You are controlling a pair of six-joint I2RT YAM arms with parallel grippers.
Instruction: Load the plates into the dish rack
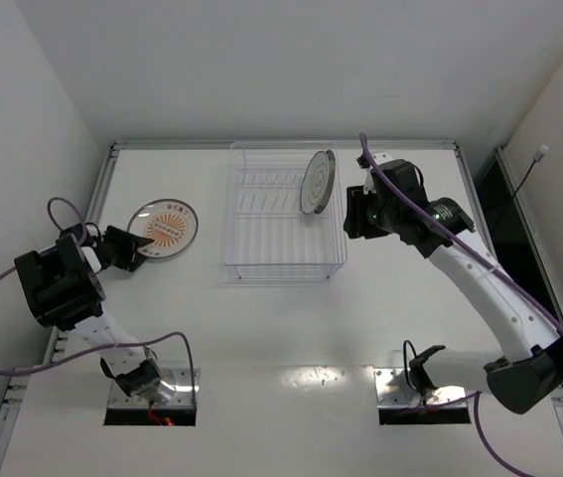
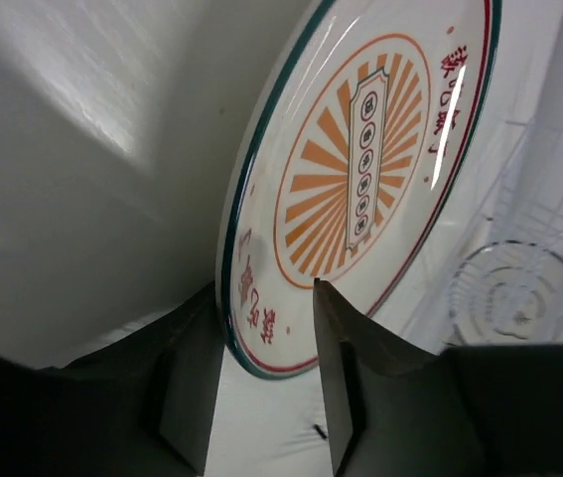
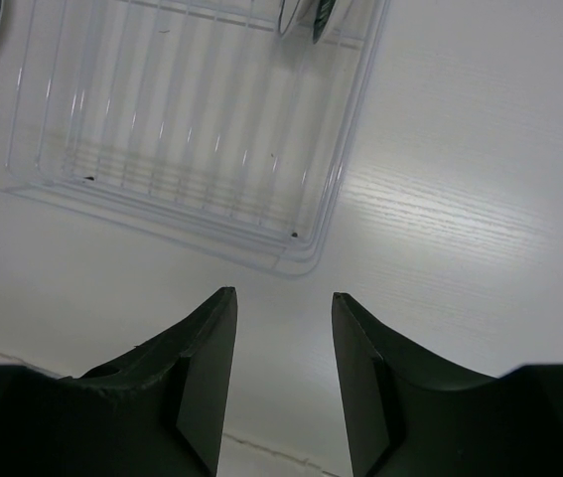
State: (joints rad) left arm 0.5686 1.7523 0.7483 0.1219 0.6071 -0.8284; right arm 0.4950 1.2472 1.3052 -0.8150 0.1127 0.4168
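Note:
The orange sunburst plate [image 1: 163,227] lies on the table left of the clear dish rack [image 1: 284,214]. My left gripper [image 1: 140,248] is at its near-left edge. In the left wrist view the plate's rim [image 2: 261,348] sits between my open fingers [image 2: 336,388], and I cannot tell if they touch it. A plate [image 1: 317,182] stands on edge in the rack's far right slots. It also shows in the right wrist view [image 3: 301,15]; whether a second plate stands behind it is unclear. My right gripper [image 1: 355,214] is open and empty beside the rack's right wall.
The rack [image 3: 182,129] has empty slots on its left and near parts. White walls close in the table on the left, back and right. The arm bases and mounting plates [image 1: 152,393] sit at the near edge.

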